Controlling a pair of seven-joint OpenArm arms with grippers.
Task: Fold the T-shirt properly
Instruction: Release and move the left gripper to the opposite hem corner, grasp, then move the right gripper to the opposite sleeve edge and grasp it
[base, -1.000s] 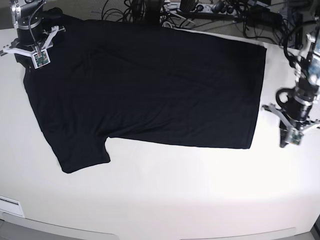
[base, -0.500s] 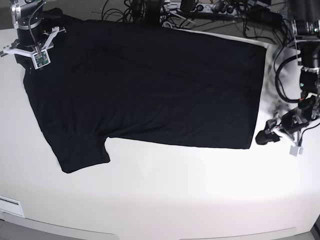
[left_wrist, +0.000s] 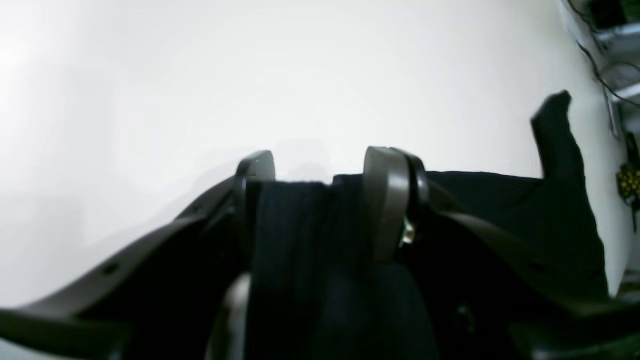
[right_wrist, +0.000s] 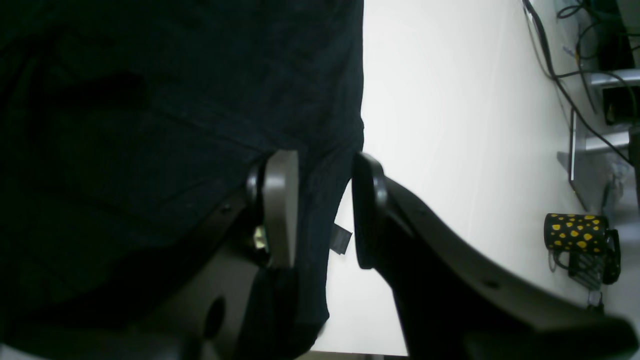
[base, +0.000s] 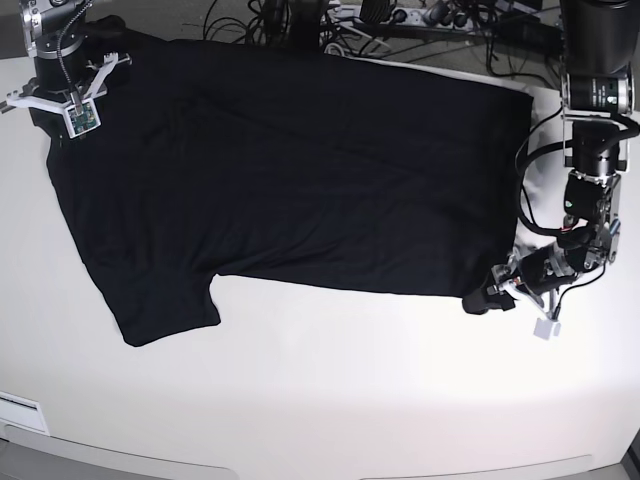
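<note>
likely the weak point is the hold at the hem corner: the left gripper (base: 487, 298) lies low on the white matte tabletop (base: 330, 390) at the near right corner of the large black short-sleeved cloth t-shirt (base: 290, 170), and in the left wrist view its grey-padded jaws stand apart with a band of black cloth bunched between them, not pinched. if they close on only one layer, or on too thin a lip of fabric, the corner could slip out on the lift, or the lower layer could stay behind and the fold come out skewed. the right gripper (right_wrist: 320, 210) sits at the far left of the base view, over the shirt's collar-and-shoulder edge; its jaws also stand apart, straddling the cloth edge where a small dark tag (right_wrist: 341, 239) shows. a pull from one arm while the other has no grip would drag the whole shirt across the smooth table instead of folding it.

the shirt lies spread flat, plain black side up, with one sleeve (base: 165, 305) splayed toward the near left. the cloth looks thin, limp and finely ribbed, with soft shallow creases. a black mug with yellow spots (right_wrist: 580, 235) stands well apart from the shirt.
</note>
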